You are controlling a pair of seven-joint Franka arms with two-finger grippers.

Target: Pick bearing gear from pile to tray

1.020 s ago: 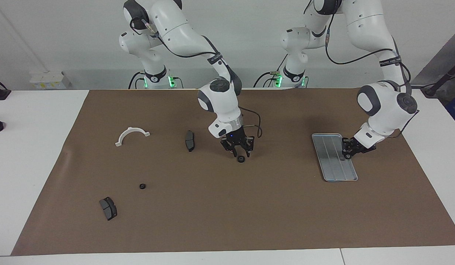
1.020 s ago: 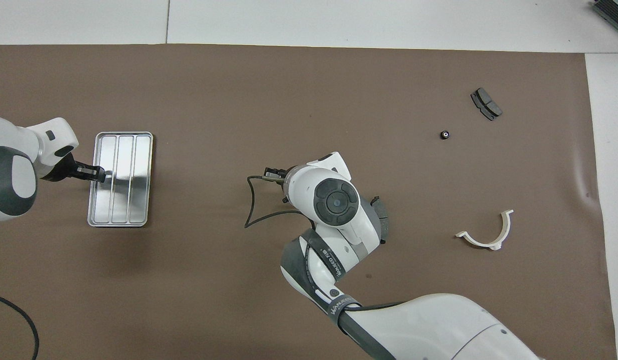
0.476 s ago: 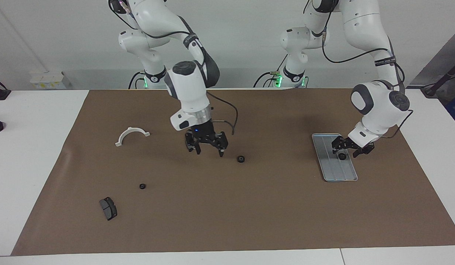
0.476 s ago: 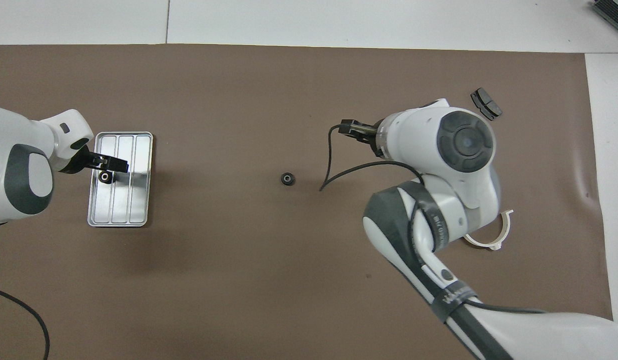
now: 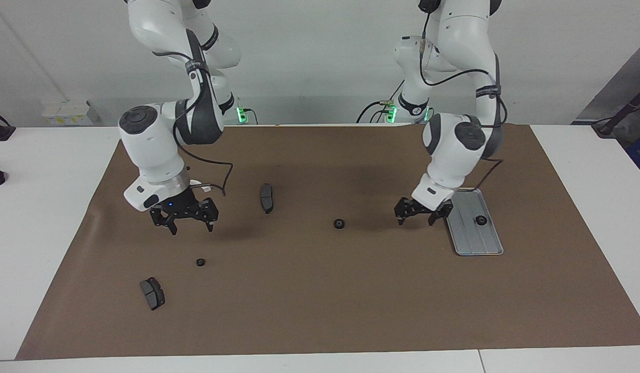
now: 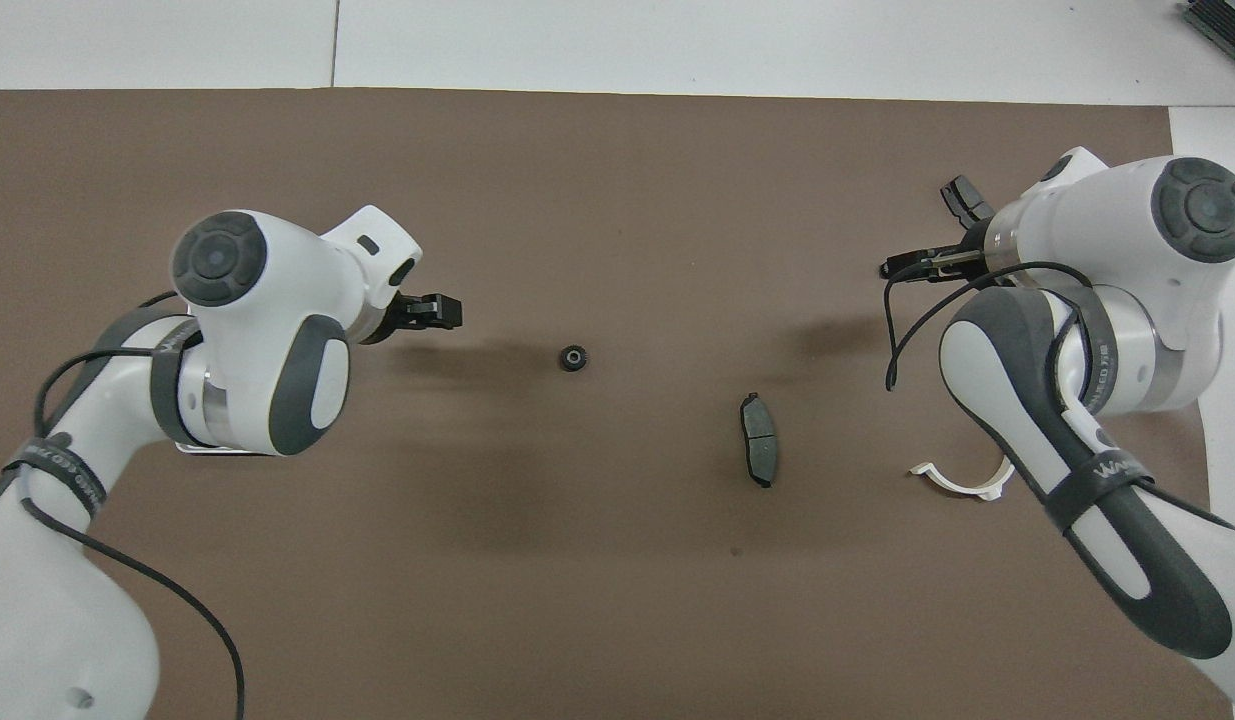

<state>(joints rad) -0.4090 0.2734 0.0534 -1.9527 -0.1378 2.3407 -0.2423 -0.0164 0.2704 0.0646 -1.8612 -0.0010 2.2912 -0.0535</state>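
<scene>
A brown paper mat covers the table. On it, toward the left arm's end, the ribbed silver metal tray holds one small black round gear. The left gripper hovers just beside the tray, fingers spread and empty. The right gripper hangs spread, empty, above another tiny black gear. A third gear lies mid-mat.

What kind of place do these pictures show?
Probably a robotics lab or test bench, not a factory floor. Two white robot arms stand at a white table covered by a brown mat, with a few small parts scattered on it and a metal tray, before a plain white wall.
</scene>
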